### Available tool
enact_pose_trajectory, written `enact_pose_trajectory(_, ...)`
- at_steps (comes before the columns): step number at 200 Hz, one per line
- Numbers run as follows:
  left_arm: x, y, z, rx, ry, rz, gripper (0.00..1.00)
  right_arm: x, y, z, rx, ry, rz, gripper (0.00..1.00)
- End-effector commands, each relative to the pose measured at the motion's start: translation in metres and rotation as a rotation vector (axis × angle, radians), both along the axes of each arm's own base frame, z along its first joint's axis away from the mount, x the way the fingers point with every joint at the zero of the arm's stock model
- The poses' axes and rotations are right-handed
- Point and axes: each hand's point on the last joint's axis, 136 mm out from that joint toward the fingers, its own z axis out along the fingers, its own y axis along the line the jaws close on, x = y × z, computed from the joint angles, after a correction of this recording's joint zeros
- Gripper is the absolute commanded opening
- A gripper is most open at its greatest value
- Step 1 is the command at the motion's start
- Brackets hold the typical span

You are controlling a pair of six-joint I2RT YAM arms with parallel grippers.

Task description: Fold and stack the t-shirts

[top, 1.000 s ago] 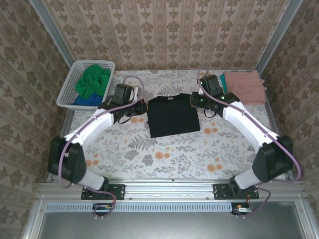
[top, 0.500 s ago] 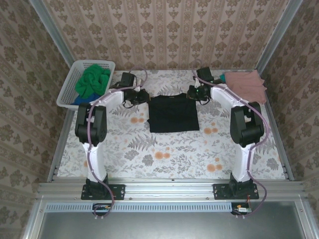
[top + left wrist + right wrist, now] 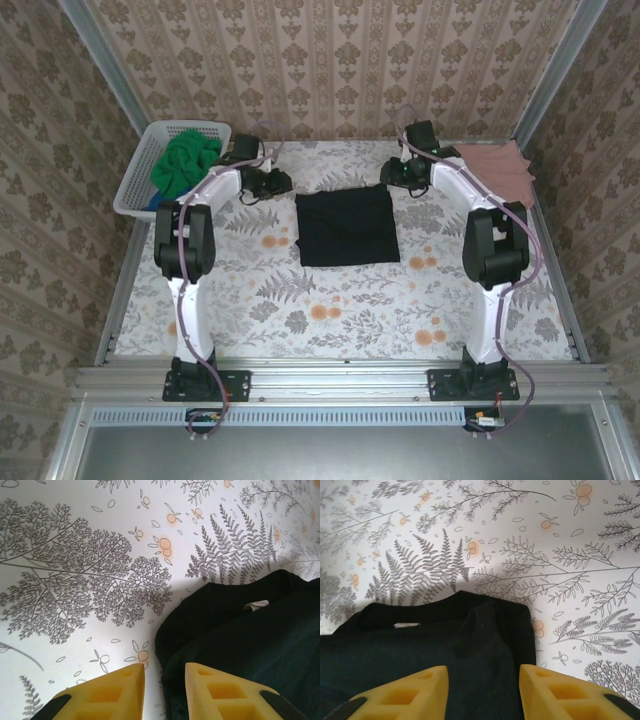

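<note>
A black t-shirt [image 3: 346,226] lies folded into a flat rectangle in the middle of the table. My left gripper [image 3: 276,184] hovers just off its far left corner. In the left wrist view that gripper [image 3: 165,669] is open, and the black t-shirt [image 3: 240,630] has its edge under the gap, not pinched. My right gripper [image 3: 391,177] hovers at the far right corner. Seen from its wrist, this gripper [image 3: 484,670] is open above the black t-shirt [image 3: 445,650]. A green t-shirt [image 3: 187,160] and a blue one [image 3: 160,203] fill the basket. A salmon pink t-shirt [image 3: 494,170] lies far right.
The white lattice basket [image 3: 137,178] stands at the far left corner. The floral tablecloth [image 3: 330,300] is bare in front of the black shirt. Metal frame rails run along both sides, and both arms reach from the table's front edge toward the black shirt's far corners.
Both grippers opened and let go of the black shirt's far corners, then drew back toward the far edge. The shirt now lies flat, slightly farther back.
</note>
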Motion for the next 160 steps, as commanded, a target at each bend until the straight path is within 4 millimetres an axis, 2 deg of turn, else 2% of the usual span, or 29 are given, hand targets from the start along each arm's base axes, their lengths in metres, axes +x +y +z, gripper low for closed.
enact_pose_trajectory(1, -0.02, -0.011, 0.035, 0.044, -0.083, -0.044, 0.29, -0.015, 0.028, 0.023, 0.045, -0.083, 0.073, 0.46)
enact_pose_trajectory(26, -0.039, -0.047, 0.044, 0.037, -0.127, -0.126, 0.29, -0.013, 0.051, -0.004, 0.075, -0.017, 0.116, 0.41)
enact_pose_trajectory(36, -0.042, -0.061, 0.04, 0.016, -0.125, -0.157, 0.29, -0.008, 0.055, -0.017, 0.091, 0.015, 0.118, 0.38)
enact_pose_trajectory(51, -0.043, -0.075, 0.025, -0.07, -0.078, -0.167, 0.24, 0.0, 0.056, -0.032, 0.098, 0.05, 0.1, 0.31)
enact_pose_trajectory(83, -0.031, -0.072, -0.019, -0.08, -0.007, -0.125, 0.23, 0.016, 0.044, -0.057, 0.086, 0.089, 0.049, 0.32)
enact_pose_trajectory(102, -0.021, -0.062, -0.033, -0.056, 0.022, -0.103, 0.23, 0.023, 0.027, -0.069, 0.055, 0.121, 0.011, 0.35)
enact_pose_trajectory(118, -0.012, -0.053, -0.034, -0.04, 0.021, -0.079, 0.23, 0.03, 0.014, -0.076, 0.049, 0.125, -0.018, 0.35)
enact_pose_trajectory(135, -0.006, -0.05, -0.032, -0.036, 0.012, -0.069, 0.25, 0.025, 0.003, -0.083, 0.052, 0.17, -0.036, 0.35)
enact_pose_trajectory(160, 0.0, -0.048, -0.03, -0.011, 0.01, -0.072, 0.27, 0.022, 0.0, -0.059, 0.056, 0.124, -0.023, 0.41)
